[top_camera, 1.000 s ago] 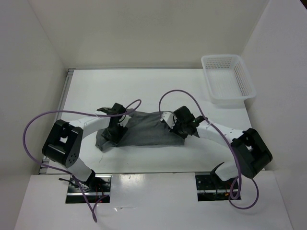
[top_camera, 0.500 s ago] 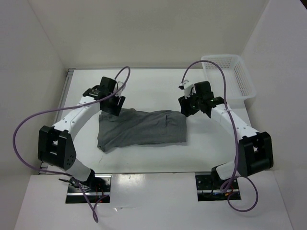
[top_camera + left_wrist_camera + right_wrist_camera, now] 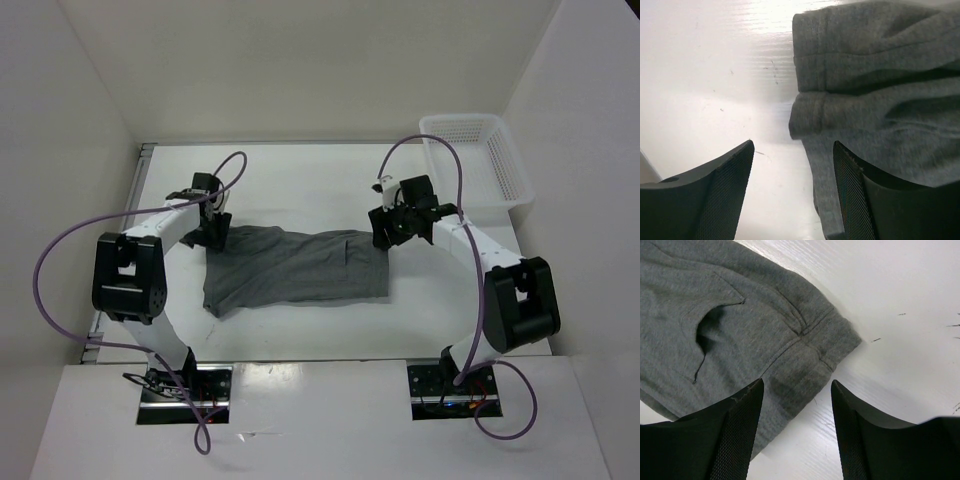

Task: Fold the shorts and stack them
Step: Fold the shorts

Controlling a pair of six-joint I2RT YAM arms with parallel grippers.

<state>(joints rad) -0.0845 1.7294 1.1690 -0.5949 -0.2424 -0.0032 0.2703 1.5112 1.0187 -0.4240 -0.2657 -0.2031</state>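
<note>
The grey shorts [image 3: 295, 268] lie flat in a wide strip across the middle of the white table. My left gripper [image 3: 213, 234] hovers at their far left corner. In the left wrist view it [image 3: 793, 145] is open, with the hem edge of the shorts [image 3: 880, 100] below its right finger [image 3: 865, 200] and nothing held. My right gripper [image 3: 384, 233] is at the far right corner. Its wrist view shows it [image 3: 797, 382] open over the hemmed corner of the shorts [image 3: 715, 305], with bare table under the right half of the gap.
A white mesh basket [image 3: 478, 205] stands at the far right corner of the table, just beyond the right arm. White walls close in the table on the left, the back and the right. Purple cables loop over both arms.
Both grippers have left the shorts' left and right ends, where they were down on the cloth, and moved to the far corners. The right gripper has opened. The shorts now lie spread flat.
</note>
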